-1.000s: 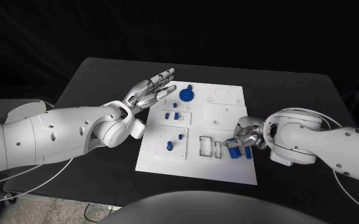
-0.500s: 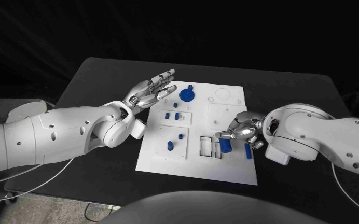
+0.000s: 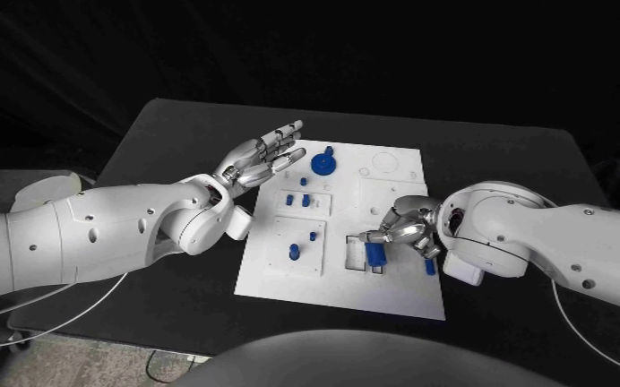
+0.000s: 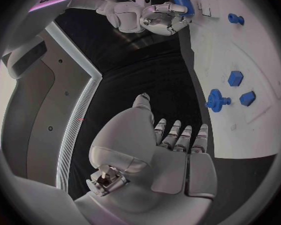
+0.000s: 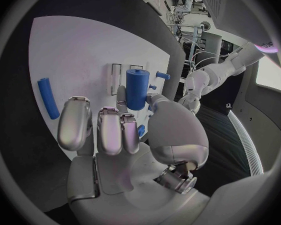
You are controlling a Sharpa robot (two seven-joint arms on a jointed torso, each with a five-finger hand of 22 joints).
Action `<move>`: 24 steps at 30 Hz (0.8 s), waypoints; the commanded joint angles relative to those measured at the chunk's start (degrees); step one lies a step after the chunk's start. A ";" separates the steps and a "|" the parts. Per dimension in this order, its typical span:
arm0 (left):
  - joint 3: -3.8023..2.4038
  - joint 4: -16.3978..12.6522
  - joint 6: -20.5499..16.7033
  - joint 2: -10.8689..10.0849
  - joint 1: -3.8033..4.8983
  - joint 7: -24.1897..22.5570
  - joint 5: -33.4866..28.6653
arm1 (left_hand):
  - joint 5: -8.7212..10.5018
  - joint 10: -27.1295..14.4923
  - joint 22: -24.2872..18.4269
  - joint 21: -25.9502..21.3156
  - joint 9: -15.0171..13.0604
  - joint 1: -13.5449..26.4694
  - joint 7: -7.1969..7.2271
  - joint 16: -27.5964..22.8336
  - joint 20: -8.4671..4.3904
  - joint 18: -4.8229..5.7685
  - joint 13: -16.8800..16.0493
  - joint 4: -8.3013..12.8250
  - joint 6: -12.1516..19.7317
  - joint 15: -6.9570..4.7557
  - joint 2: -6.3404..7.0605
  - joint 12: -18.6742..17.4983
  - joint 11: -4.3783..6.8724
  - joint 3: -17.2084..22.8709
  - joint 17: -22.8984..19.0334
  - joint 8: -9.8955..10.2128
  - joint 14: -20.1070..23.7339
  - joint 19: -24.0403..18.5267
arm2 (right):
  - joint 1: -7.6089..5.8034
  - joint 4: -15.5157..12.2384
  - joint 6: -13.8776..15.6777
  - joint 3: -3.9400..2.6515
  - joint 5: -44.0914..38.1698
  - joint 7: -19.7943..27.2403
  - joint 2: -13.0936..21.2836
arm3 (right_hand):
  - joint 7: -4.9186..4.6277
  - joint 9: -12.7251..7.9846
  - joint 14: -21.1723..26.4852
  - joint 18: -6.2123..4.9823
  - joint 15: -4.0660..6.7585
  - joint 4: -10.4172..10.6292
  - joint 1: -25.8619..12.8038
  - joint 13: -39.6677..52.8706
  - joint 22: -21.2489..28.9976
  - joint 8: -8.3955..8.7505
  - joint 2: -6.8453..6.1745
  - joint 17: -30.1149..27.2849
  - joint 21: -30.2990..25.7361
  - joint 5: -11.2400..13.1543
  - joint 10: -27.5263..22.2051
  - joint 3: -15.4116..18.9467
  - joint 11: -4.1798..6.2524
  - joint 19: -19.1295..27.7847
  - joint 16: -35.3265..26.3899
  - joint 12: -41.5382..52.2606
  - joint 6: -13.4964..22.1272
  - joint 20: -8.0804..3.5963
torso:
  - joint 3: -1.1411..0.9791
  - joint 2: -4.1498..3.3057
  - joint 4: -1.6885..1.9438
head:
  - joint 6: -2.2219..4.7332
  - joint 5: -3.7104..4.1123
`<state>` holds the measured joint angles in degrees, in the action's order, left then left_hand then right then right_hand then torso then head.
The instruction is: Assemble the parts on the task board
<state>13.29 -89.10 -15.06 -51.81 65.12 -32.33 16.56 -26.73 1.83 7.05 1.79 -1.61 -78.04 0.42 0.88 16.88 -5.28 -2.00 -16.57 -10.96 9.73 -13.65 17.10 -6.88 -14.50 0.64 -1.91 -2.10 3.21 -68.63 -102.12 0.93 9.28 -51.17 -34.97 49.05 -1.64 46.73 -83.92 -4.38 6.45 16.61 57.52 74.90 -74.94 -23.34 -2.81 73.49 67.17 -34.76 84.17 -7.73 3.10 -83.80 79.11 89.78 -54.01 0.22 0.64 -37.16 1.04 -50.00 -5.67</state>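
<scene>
Right hand (image 3: 403,223) carried one cylinder (image 3: 376,253) leftward, apparently over slots.

The head camera looks steeply down on the table (image 3: 168,136) and white task board (image 3: 400,288). Each wrist camera sits close behind its own hand, and both also show that board.

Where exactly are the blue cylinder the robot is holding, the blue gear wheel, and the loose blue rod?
blue cylinder (image 5: 136,88), right wrist view, on its side wall.
blue gear (image 3: 322,166), head view, on its round face.
blue rod (image 5: 47,98), right wrist view, at mid-length.
</scene>
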 commanded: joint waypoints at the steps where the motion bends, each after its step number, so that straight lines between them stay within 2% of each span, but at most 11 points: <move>1: -0.03 -0.13 1.25 0.11 -0.06 -0.21 -0.05 | -0.34 0.02 0.07 0.39 -0.09 -0.60 -0.40 0.29 0.00 0.49 -0.07 0.02 -0.10 0.20 0.08 0.29 -0.35 0.44 0.08 -0.41 -0.21 0.56 | 0.40 0.57 -0.04 -0.01 -1.54 -0.15 -0.59 | -0.19 -0.59 -3.10 -0.03 -0.56 -7.97 -0.99 15.10 -9.13 0.72 0.20 -0.30 -0.62 1.38 5.83 -8.56 -0.59 0.41 -0.50 0.22 0.46 0.22 | -0.01 0.00 -0.01 | 0.00 -0.03; 9: -0.03 -0.11 1.45 0.13 -0.06 -0.06 -0.06 | -0.35 0.04 0.14 0.44 -0.10 -0.66 -0.52 0.39 0.00 0.47 -0.08 0.02 -0.22 0.27 0.06 0.35 -0.37 0.47 0.13 -0.45 -0.38 0.65 | 0.86 1.40 -0.78 -0.01 -2.67 -0.56 -1.67 | -0.62 -2.21 -3.06 -0.11 -0.85 -7.03 -2.01 15.10 -9.02 2.09 0.62 -0.54 -1.07 3.86 5.83 -8.14 -0.97 0.51 -0.70 0.22 0.64 0.49 | 0.02 0.04 0.02 | 0.00 0.00; 15: -0.03 -0.03 1.65 0.18 -0.06 0.07 -0.06 | -0.39 0.07 0.16 0.48 -0.15 -0.74 -0.71 0.48 0.00 0.46 -0.09 0.01 -0.52 0.36 0.05 0.43 -0.38 0.50 0.16 -0.54 -0.54 0.72 | 1.08 1.72 -1.29 -0.01 -2.83 -0.68 -2.29 | -0.87 -3.68 -3.11 -0.11 -1.05 -6.25 -2.84 15.10 -9.04 3.07 0.93 -0.44 -1.06 6.78 5.83 -7.54 -1.21 0.46 -0.64 0.22 0.32 0.71 | 0.01 0.06 -0.01 | 0.00 -0.08; 24: -0.03 0.06 1.97 0.32 -0.06 0.26 -0.06 | -0.42 0.11 0.16 0.53 -0.28 -0.86 -1.18 0.63 0.00 0.49 -0.10 0.01 -1.42 0.47 0.03 0.51 -0.36 0.54 0.22 -0.82 -0.80 0.79 | 1.16 1.77 -1.82 -0.01 -2.87 -0.88 -2.84 | -0.93 -5.46 -3.13 -0.13 -1.19 -4.86 -4.28 15.10 -9.03 3.76 1.37 -0.43 -1.19 16.11 5.83 -5.50 -1.33 0.42 -0.62 0.22 -0.73 0.90 | 0.03 0.00 -0.01 | 0.00 -0.07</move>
<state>13.29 -89.00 -14.43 -51.62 65.12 -31.79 16.50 -26.94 1.83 7.17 2.00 -1.82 -78.33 -0.61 1.33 16.88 -5.30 -2.01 -16.58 -11.99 10.14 -13.49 17.33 -6.88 -14.19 0.80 -2.35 -2.51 3.62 -67.71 -100.43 0.42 9.12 -53.42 -35.09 46.32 -2.53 41.35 -83.91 -4.38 5.64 11.71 53.80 74.94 -74.92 -19.95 -1.63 73.06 66.28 -19.43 84.00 -13.71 2.26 -83.39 78.54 89.78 -54.38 0.63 0.65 -37.11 1.04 -50.00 -5.75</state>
